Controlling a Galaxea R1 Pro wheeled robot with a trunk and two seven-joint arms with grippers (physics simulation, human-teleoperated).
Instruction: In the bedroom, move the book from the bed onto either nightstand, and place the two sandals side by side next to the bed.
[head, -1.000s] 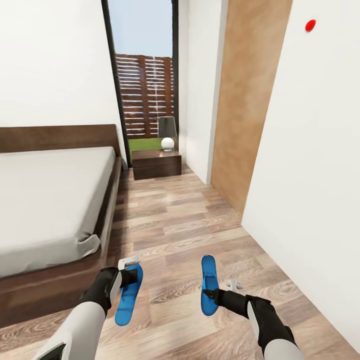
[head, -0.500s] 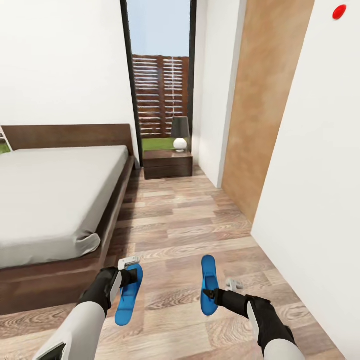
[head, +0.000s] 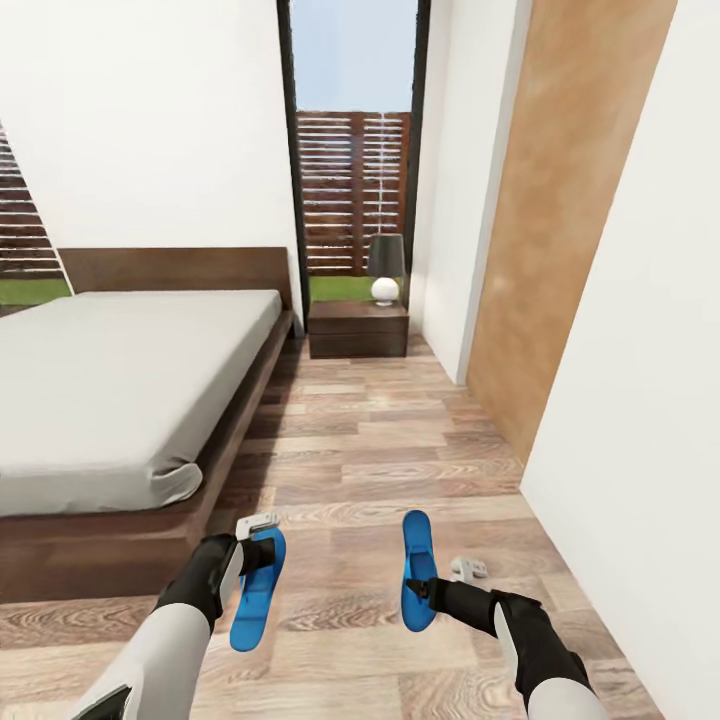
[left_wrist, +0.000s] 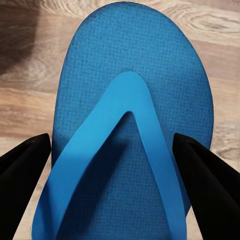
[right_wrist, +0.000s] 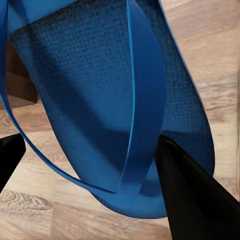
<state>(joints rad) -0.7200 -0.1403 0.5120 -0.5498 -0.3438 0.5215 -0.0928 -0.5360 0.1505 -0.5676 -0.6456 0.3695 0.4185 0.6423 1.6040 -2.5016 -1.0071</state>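
- Our left gripper (head: 262, 548) pinches one sandal (head: 256, 590); fingers (left_wrist: 22, 172) flank its sole in the left wrist view.
- Our right gripper (head: 418, 588) pinches the other sandal (head: 417, 570); both are carried above the floor (head: 370, 440), well apart.
- Since a second ago the whole head view has swung: bed (head: 120, 390) and nightstand (head: 358, 328) sit further right. We read this as base turning, arms unchanged.
- No book seen on the mattress part in view.
- Judgement: we are lining up beside the bed; set-down comes next.

text: none legible | labels: none | brands: none | numbers: none | signs: none
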